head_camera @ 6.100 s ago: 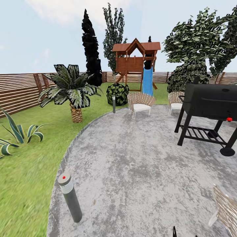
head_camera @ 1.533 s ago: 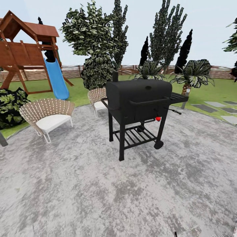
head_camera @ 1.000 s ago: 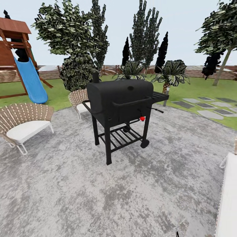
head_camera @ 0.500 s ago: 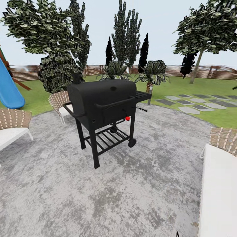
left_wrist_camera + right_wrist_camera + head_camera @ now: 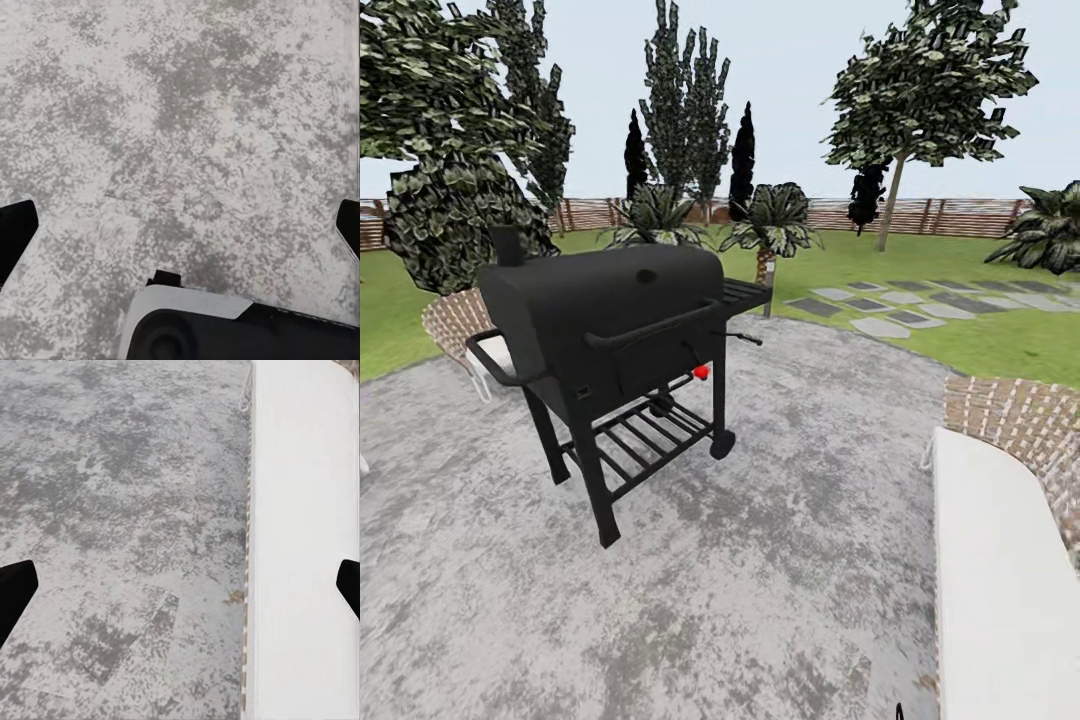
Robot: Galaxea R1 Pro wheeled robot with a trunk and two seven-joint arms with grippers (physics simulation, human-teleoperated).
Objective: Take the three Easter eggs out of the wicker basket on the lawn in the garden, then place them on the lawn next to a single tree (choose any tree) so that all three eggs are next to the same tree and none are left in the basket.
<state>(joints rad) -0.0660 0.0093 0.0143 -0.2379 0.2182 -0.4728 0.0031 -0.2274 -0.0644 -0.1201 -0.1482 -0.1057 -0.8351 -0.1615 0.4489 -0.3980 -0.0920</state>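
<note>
The Easter eggs and the wicker basket are out of view. I stand on the round grey patio (image 5: 760, 540) of the garden. Beyond its edge the lawn (image 5: 1000, 345) runs back to the slat fence (image 5: 960, 215). A tree (image 5: 888, 210) with a pale straight trunk and a broad crown stands far off at the back right. My left gripper (image 5: 180, 232) hangs over bare paving, fingers wide apart and nothing between them. My right gripper (image 5: 180, 589) is open too, over paving beside a white cushion (image 5: 300, 547).
A black barbecue grill (image 5: 610, 320) on wheels stands just ahead to the left. A wicker chair (image 5: 455, 320) sits behind it. A wicker seat with a white cushion (image 5: 1000, 560) is close at my right. Stepping stones (image 5: 900, 305) cross the grass past two palms (image 5: 770, 225).
The camera has swung right: the grill slid to the left of the picture, the playset and slide left it, and the pale-trunked tree and cushioned seat came in at the right.
</note>
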